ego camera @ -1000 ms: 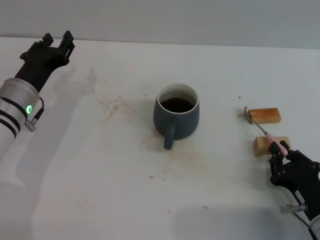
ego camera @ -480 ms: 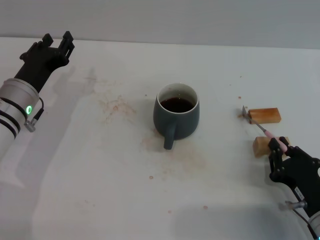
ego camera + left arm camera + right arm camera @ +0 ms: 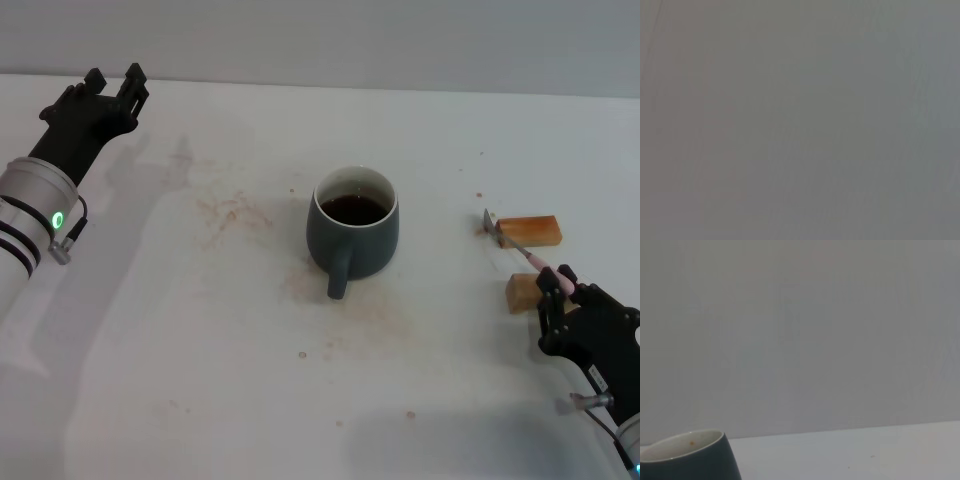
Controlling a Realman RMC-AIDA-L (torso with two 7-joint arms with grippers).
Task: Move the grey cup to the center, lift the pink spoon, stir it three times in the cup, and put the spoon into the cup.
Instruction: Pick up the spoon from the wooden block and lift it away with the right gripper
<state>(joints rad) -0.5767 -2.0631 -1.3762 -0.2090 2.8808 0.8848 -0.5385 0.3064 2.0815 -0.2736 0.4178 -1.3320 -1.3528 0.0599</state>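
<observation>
Your right tool pinches the pink spoon by its handle, bowl end aimed away toward far-left; left tool's grip unclear.

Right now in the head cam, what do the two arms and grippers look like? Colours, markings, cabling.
The left arm is a silver-white cylinder with black bands, a green glowing ring light and a thin dark cable loop beside it. The left gripper is matte black, blocky, with angular fingers. The right gripper is the same matte black, with a small metal fitting and a thin cable near its wrist.
</observation>
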